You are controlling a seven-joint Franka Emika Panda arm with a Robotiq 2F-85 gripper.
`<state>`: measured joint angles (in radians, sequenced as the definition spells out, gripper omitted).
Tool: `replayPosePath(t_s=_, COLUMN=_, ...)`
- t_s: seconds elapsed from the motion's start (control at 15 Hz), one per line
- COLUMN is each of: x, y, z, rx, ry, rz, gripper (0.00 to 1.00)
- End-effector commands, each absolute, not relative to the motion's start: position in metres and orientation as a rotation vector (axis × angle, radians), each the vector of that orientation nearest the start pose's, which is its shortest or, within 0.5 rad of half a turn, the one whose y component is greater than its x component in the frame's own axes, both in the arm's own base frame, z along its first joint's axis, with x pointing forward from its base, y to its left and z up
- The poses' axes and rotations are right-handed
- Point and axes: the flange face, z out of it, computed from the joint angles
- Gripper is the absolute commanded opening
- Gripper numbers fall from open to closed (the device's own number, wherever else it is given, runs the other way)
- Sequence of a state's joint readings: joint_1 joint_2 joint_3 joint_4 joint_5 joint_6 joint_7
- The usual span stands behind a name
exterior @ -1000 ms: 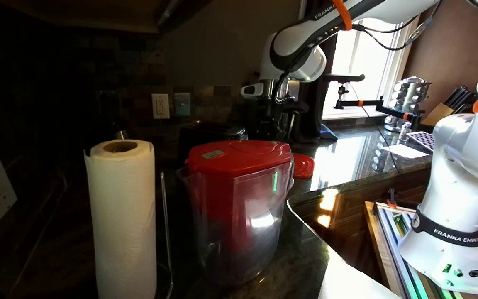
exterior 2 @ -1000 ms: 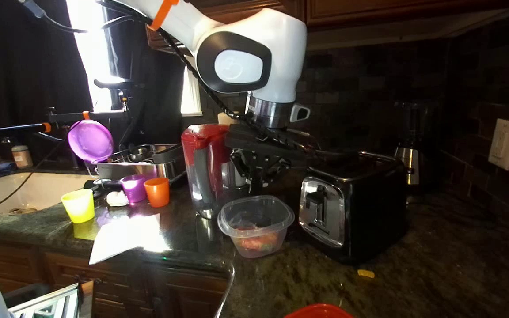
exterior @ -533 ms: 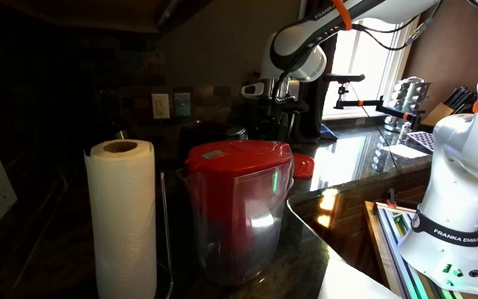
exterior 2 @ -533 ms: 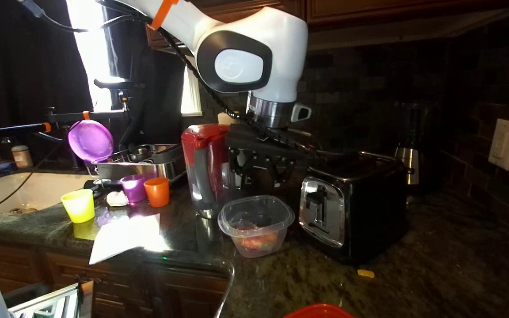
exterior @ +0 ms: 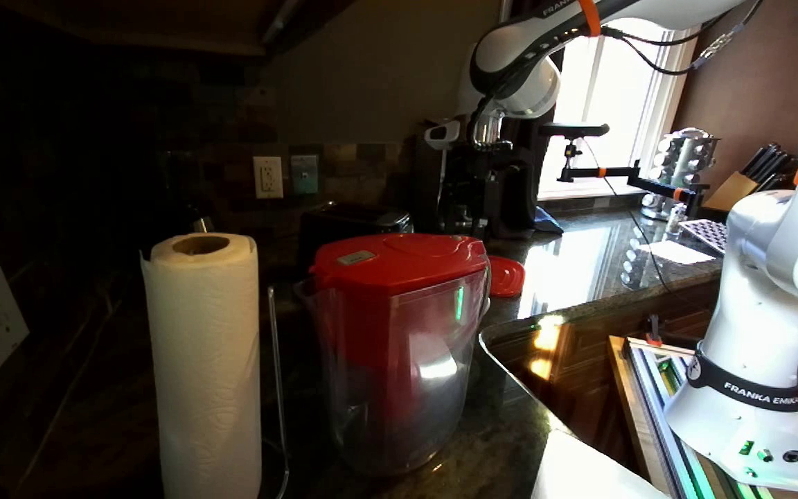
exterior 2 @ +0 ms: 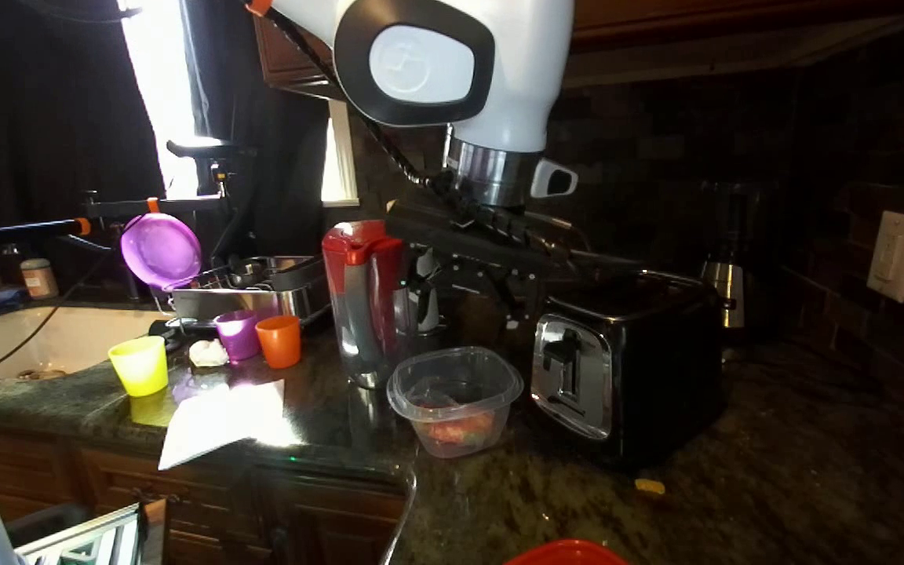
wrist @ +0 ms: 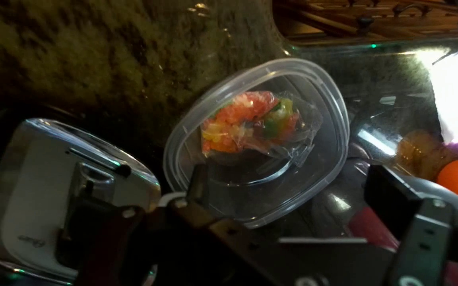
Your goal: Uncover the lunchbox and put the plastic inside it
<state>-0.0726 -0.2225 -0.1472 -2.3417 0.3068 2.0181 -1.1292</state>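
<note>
Counting in an exterior view one yellow cup (exterior 2: pixel 139 366), one purple cup (exterior 2: pixel 238 336) and one orange cup (exterior 2: pixel 278 344), making three between eight and nine o'clock, plus one purple dish (exterior 2: pixel 159 249) at nine, one toaster (exterior 2: pixel 632 373) at four and one container (exterior 2: pixel 453 410) at six, holding one plastic bag (wrist: pixel 249 123). Adding in an exterior view one pitcher (exterior: pixel 399 346) at six, one paper-towel roll (exterior: pixel 206 367) at eight and one red lid (exterior: pixel 506 277) just past three.

Clear rounded-square plastic lunchbox (wrist: pixel 249 194): smooth, glossy. Transparent crumpled plastic bag (wrist: pixel 268 129): crinkled film, shiny. Boxy black toaster (exterior 2: pixel 656 377): glossy body, polished metal front. Dark mottled stone countertop (exterior 2: pixel 515 494): high polish. White cylindrical paper towel roll (exterior: pixel 205 367): matt, softly textured. Red-and-clear plastic pitcher (exterior: pixel 399 339): smooth, glossy lid.
</note>
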Motion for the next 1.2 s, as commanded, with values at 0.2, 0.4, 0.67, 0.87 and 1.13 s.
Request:
replayPosePath(t_s=0.2, x=0.422, y=-0.149, z=0.464, rx=-2.748, ry=-0.604, rz=-0.36, gripper=1.0)
replayPosePath(t_s=0.4, x=0.419, y=-0.16, z=0.474, rx=-2.775, ry=-0.454, rz=-0.465, gripper=1.0)
replayPosePath(t_s=0.67, x=0.418, y=-0.164, z=0.477, rx=-2.831, ry=-0.367, rz=-0.469, gripper=1.0)
replayPosePath(t_s=0.87, x=0.427, y=-0.166, z=0.479, rx=-2.819, ry=-0.402, rz=-0.458, gripper=1.0)
replayPosePath(t_s=1.13, x=0.428, y=-0.166, z=0.48, rx=-2.819, ry=-0.404, rz=-0.459, gripper=1.0)
